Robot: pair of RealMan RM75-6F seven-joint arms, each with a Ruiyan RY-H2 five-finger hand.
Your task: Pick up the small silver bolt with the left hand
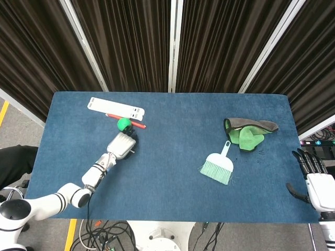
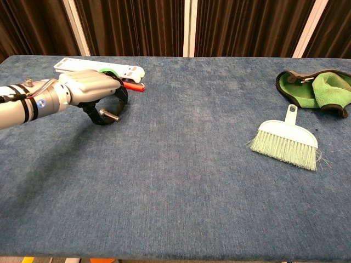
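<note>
Now, left hand (image 2: 90, 87) curled round bolt (image 2: 108, 114), on table (image 2: 181, 164).

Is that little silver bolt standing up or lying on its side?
Lying on its side: the bolt points sideways, between the left hand's curled fingers.

On the table (image 1: 167, 178), one small silver bolt (image 2: 111, 115), one white strip (image 1: 115, 108), one red pen (image 2: 133, 86) and one green ball (image 1: 124, 123) are counted. One brush (image 1: 217, 166) and one green cloth (image 1: 248, 133) are also seen. Two hands are counted: the left hand (image 2: 90, 87) and the right hand (image 1: 314, 178).
</note>
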